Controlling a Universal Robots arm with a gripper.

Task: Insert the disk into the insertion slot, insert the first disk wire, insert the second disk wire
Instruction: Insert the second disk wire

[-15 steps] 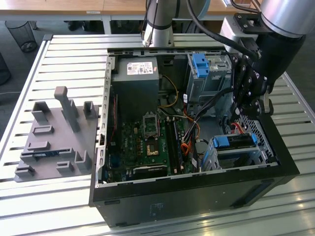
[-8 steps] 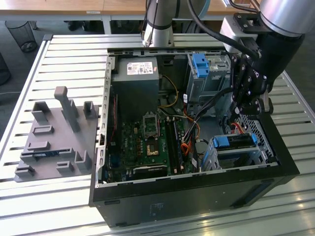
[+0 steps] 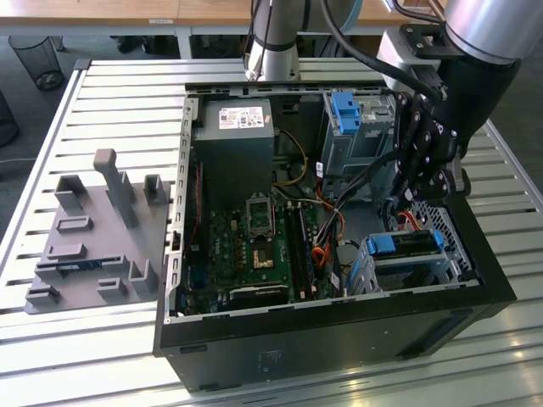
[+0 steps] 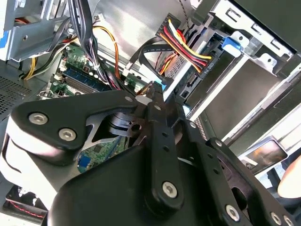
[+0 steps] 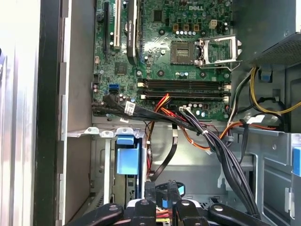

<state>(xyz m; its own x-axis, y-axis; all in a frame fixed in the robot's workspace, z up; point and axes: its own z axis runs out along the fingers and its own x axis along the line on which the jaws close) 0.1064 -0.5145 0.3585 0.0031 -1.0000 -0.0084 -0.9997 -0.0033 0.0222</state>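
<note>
Slatted metal table (image 3: 110,93) under everything, and on it the open computer case (image 3: 322,339), lying on its side, with a grey fixture block (image 3: 93,246) resting on the slats just beside the case. Inside the case the green motherboard (image 3: 254,246) covers the middle, and I am reaching down into the case's corner next to it. My gripper (image 3: 416,193) hangs just beside the insertion slot (image 3: 448,254), the low perforated cage in that corner of the case. The disk (image 3: 405,243) is already sitting in the slot, its blue frame showing at the cage's end that faces the motherboard. Further along the same wall of the case stands the taller grey bay (image 3: 356,127) with its blue tab. Now the fingers (image 5: 149,193): in both wrist views they are drawn narrow, pinched on a pale blue plug (image 4: 159,84) at the end of a black flat wire (image 5: 167,157) that loops back towards the motherboard. In the second wrist view a black plug (image 4: 208,63) carrying red, yellow and black wires lies at the cage's end, just beyond my fingertips; whether it is pushed home I cannot tell. The pale blue plug is near the disk's end, and I cannot tell whether it touches
</note>
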